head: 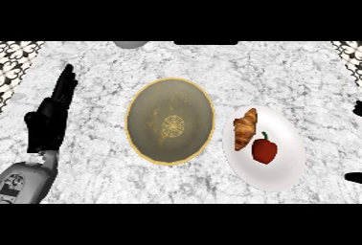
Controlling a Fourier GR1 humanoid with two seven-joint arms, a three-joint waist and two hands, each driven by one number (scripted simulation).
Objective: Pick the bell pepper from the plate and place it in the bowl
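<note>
On the white marble counter [212, 62], seen steeply from above, we find two main items set side by side. At the centre we see the bowl [170, 93], olive-grey inside with a thin golden rim and a pale gold ornament at its bottom; it holds nothing. Just to its right, close to the bowl but not touching it, we see the white plate [283, 167].

On the plate we note two things. The red bell pepper [264, 150], with its dark green stem pointing toward the far side, lies near the plate's middle. The croissant [244, 129] lies on the plate's left part, slanting from its upper tip down to the left; its lower end comes very near the pepper, and we cannot tell whether the two touch.

At the left of the view we see the left hand [51, 117], black, on its grey forearm [25, 182], which enters from the lower left corner. Its fingers are straight and held together, pointing toward the far edge, with the thumb set off to the side; it grasps nothing and stands well apart from the bowl.

At the right edge we see only two small black parts of the right hand [357, 108]; whether its fingers are spread or curled we cannot tell. It is apart from the plate.
</note>
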